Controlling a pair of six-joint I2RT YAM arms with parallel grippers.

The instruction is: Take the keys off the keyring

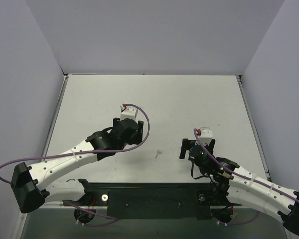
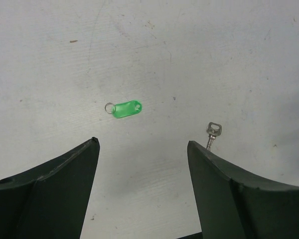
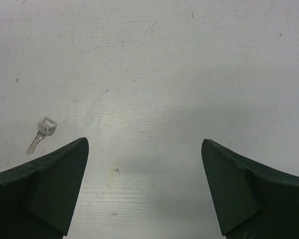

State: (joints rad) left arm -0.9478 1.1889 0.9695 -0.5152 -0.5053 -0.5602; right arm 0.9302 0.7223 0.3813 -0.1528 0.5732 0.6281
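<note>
The key (image 2: pixel 214 133) lies on the surface (image 2: pixel 229 50) apart from the green keyring (image 2: pixel 127 109), so it looks freed. The left gripper (image 2: pixel 142 144) and right gripper (image 3: pixel 144 142) both hang wide open and empty. A low sweep by the left one could flick the key, whose tip seems tucked behind its finger.

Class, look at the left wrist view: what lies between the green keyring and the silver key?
Only bare table. In the left wrist view the keyring and key lie apart, with nothing joining them.
</note>
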